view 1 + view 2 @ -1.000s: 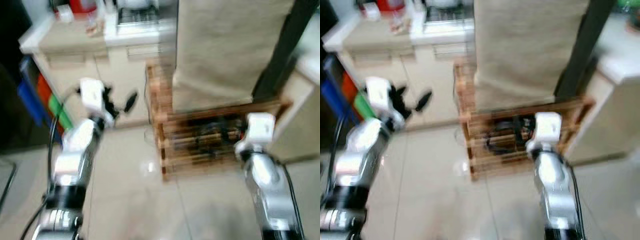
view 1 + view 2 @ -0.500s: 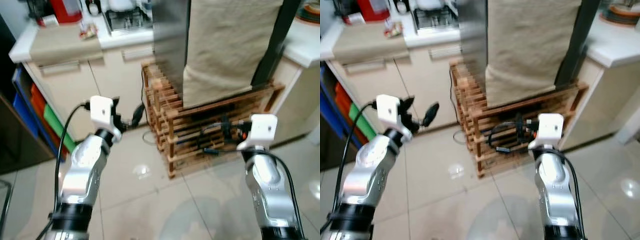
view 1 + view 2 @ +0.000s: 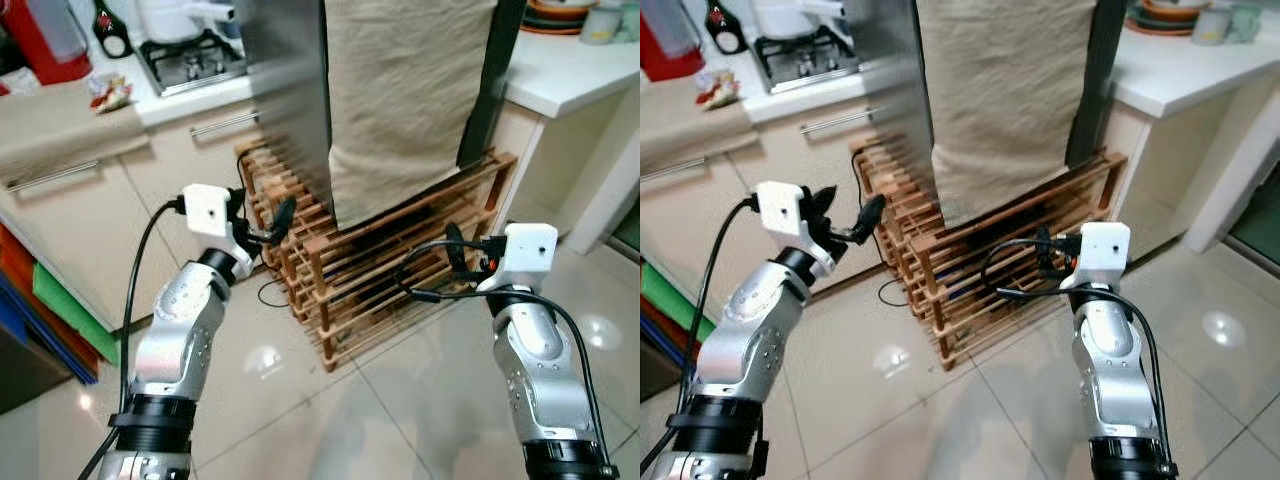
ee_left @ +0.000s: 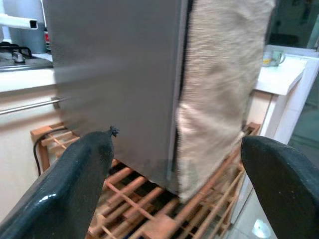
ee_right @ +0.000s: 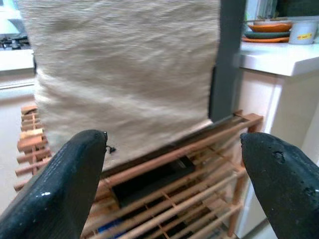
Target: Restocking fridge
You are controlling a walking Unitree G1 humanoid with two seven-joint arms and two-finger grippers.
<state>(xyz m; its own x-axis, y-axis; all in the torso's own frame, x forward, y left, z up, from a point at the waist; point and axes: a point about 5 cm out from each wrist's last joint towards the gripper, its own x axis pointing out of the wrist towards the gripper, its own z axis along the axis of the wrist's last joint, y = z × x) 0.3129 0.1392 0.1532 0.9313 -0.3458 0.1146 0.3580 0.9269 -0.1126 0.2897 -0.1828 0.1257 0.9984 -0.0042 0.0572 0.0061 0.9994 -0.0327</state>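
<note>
A grey fridge (image 3: 285,90) stands on a slatted wooden rack (image 3: 370,270), its front draped with a beige cloth (image 3: 400,90). My left gripper (image 3: 262,215) is raised before the rack's left corner, open and holding nothing. In the left wrist view its fingers (image 4: 75,189) frame the fridge's grey side and the cloth's edge. My right gripper (image 3: 455,250) hovers open in front of the rack's right half. In the right wrist view its fingers (image 5: 65,184) frame the cloth and a flat black object (image 5: 149,181) on a rack shelf.
A counter with a gas stove (image 3: 190,60) and a red container (image 3: 50,40) runs behind on the left, coloured bins (image 3: 50,310) below it. At the right a white counter (image 3: 570,70) holds dishes. Glossy tiled floor (image 3: 380,420) lies before the rack.
The camera has swung and the blur has cleared, so the fridge and rack now sit central and nearer. Both arms stay raised with their grippers open.
</note>
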